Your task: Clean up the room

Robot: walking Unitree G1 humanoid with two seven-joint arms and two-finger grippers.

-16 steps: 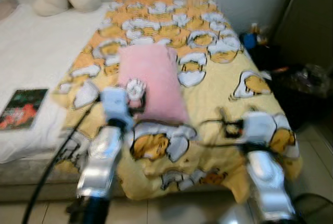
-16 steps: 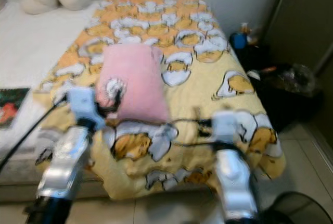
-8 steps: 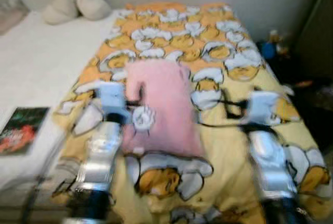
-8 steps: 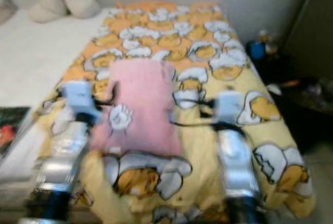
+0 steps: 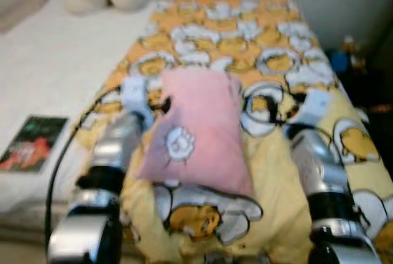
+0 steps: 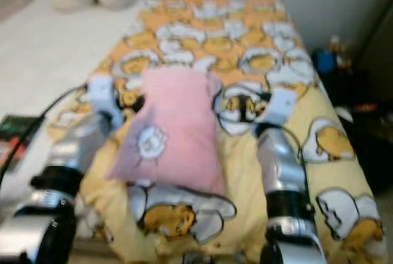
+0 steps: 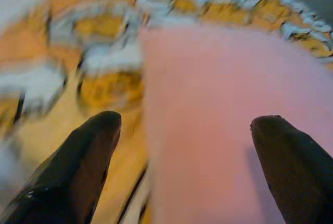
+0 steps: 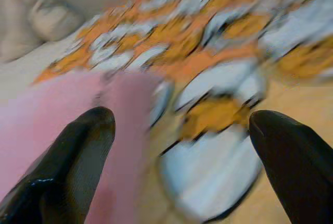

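I have both arms out over the bed [image 5: 37, 73], whose yellow egg-print blanket [image 5: 270, 172] spreads beneath the fingers. The pink pillow [image 5: 199, 132] lies between the two grippers, presumably my target for tidying. My left gripper [image 7: 182, 146] has its fingers spread wide astride the pillow's left edge, not touching it; my right gripper [image 8: 182, 146], equally wide, hangs just beside the pillow's other side. A book [image 5: 34, 143] lies well off beyond the left fingers. Blur hides whether anything touches.
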